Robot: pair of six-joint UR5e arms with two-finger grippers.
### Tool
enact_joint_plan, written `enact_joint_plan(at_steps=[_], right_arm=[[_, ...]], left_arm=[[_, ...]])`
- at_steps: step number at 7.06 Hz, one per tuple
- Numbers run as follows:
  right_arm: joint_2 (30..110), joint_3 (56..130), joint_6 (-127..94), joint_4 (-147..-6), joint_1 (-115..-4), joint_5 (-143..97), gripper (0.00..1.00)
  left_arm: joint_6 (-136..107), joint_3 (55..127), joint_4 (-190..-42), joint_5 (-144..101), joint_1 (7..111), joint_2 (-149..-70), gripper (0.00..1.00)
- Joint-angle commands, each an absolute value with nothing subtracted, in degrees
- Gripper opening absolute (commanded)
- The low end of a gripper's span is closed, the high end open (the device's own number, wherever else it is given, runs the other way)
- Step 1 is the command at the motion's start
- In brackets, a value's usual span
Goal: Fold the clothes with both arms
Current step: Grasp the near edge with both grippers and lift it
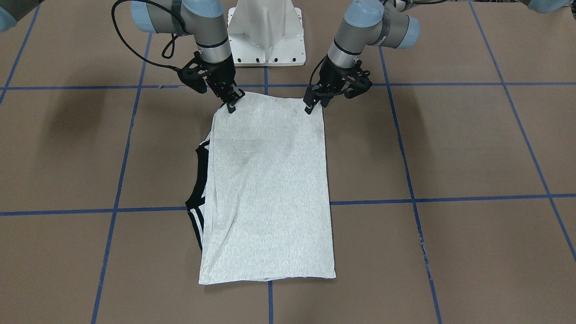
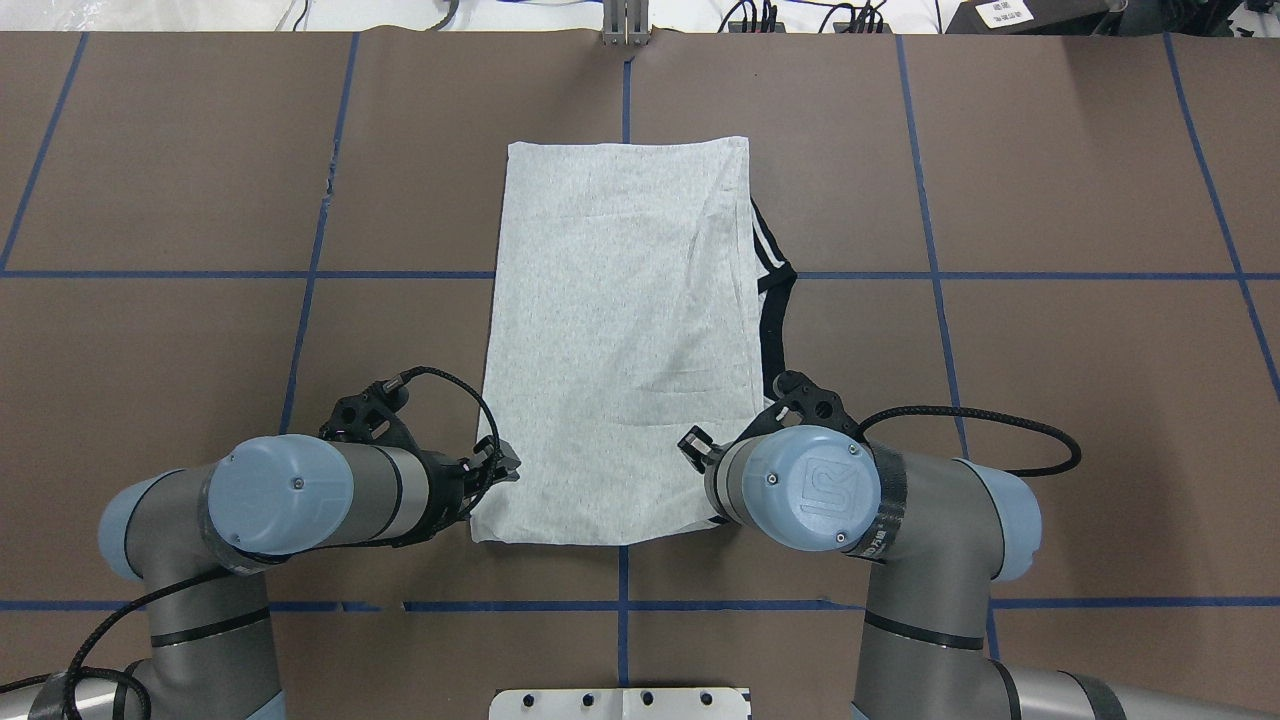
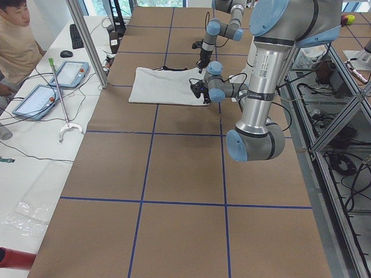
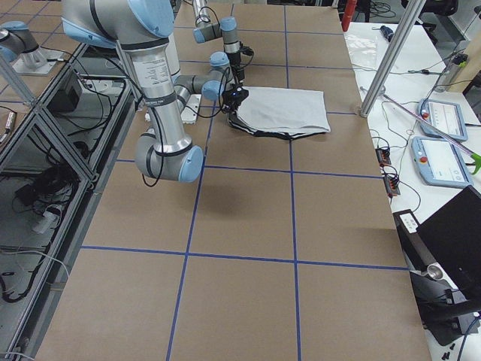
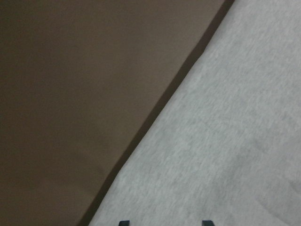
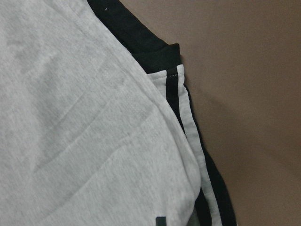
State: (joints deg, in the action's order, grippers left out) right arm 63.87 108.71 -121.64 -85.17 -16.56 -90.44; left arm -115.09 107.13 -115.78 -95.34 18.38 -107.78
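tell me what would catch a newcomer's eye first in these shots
A light grey T-shirt lies folded into a long rectangle at the middle of the table, plain side up. Its black collar and striped shoulder peek out along the robot's right side. The left gripper and right gripper each sit at a corner of the shirt's edge nearest the robot.

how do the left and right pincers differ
The left pincer sits at the shirt's plain near corner; the right pincer at the near corner on the black collar side. From overhead the left pincer shows beyond its wrist; the right pincer's tips show just beyond its own. Both sit at the shirt's near edge.
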Motion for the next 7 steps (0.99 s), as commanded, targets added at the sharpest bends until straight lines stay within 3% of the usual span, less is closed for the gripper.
enact_joint_plan(at_steps=[1,2,3,4,5,7], right_arm=[[63.9,108.72,-121.73,-85.17,-16.26,-90.35,0.0],[63.9,108.72,-121.73,-85.17,-16.17,-90.35,0.0],[63.9,108.72,-121.73,-85.17,-16.08,-90.35,0.0],[63.9,108.72,-121.73,-85.17,-16.08,-90.35,0.0],[63.9,108.63,-121.73,-85.17,-15.91,-90.35,0.0],[65.46,109.94,-122.43,-85.25,-15.12,-90.26,0.0]], left_arm=[[-115.14,106.88,-113.64,-95.45,17.93,-107.93,0.73],[-115.14,106.27,-113.64,-95.54,16.97,-107.76,0.71],[-115.14,105.82,-113.64,-95.54,16.44,-107.84,0.59],[-115.31,105.91,-113.64,-95.62,16.35,-107.93,0.39],[-116.18,106.52,-113.64,-96.23,16.35,-107.93,0.0],[-116.45,109.23,-113.29,-102.55,16.35,-108.28,0.0]])
